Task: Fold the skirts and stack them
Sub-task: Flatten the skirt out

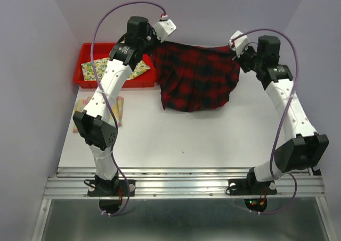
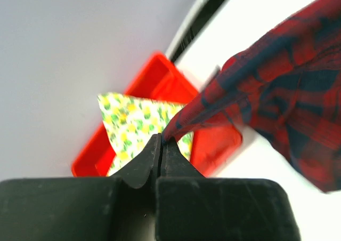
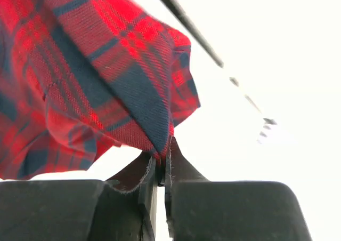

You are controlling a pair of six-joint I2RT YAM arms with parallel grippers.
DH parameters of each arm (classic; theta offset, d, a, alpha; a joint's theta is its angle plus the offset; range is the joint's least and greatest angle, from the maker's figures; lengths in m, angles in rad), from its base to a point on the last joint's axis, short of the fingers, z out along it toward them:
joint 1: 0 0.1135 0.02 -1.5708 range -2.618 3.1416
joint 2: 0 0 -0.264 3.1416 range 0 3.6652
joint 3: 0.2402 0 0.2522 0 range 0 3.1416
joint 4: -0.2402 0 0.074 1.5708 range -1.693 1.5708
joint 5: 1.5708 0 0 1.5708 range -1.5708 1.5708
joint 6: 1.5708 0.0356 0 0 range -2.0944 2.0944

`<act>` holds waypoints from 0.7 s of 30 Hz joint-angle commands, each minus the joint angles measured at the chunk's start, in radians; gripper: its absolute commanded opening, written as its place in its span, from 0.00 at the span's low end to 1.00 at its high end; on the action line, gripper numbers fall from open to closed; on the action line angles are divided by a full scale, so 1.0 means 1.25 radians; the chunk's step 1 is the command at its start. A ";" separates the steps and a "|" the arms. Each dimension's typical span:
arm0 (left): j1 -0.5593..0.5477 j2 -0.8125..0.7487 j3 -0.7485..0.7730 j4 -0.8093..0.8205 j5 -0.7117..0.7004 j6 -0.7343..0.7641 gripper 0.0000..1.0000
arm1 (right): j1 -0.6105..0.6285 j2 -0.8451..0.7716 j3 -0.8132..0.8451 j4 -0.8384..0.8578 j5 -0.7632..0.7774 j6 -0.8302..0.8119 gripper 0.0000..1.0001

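Two end effectors share the red-and-black plaid skirt [image 1: 198, 78]. Your left end effector [image 2: 161, 141] is pressed together on one top corner of the cloth, and your right end effector [image 3: 164, 153] pinches the opposite top corner. Each wrist view shows the fingers closed tight with fabric caught between them. Take the red tray [image 1: 90, 46] as your landmark: the left end effector sits above the tray's far right corner, and the right end effector is well off to the tray's right. The plaid skirt hangs spread between them, just right of the tray. Its upper edge is lifted and pulled fairly straight, and its lower part bunches unevenly toward the bench [image 1: 186, 139]. From above you cannot tell whether the hem touches the surface. Inside the tray lies the lemon-print skirt [image 1: 94, 70], flat, with your left arm crossing over it. The floral skirt [image 1: 82, 105] rests on the bench just in front of the tray, on the side nearer the arm bases, and is partly hidden under the same arm.
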 commanded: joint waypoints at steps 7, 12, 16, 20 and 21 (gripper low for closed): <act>0.012 -0.236 -0.020 0.119 0.007 0.039 0.00 | -0.055 -0.032 0.348 -0.226 0.270 -0.247 0.01; -0.007 -0.413 -0.325 0.081 0.051 0.011 0.00 | -0.055 -0.173 0.144 -0.333 0.274 -0.321 0.01; -0.082 -0.499 -0.494 0.034 0.144 -0.038 0.00 | -0.035 -0.198 0.103 -0.537 0.095 -0.220 0.01; -0.218 -0.490 -0.581 0.032 0.199 -0.099 0.00 | 0.115 -0.133 0.075 -0.601 0.014 -0.077 0.01; -0.237 -0.481 -0.569 0.038 0.156 -0.110 0.00 | 0.126 -0.131 0.076 -0.582 0.037 -0.054 0.01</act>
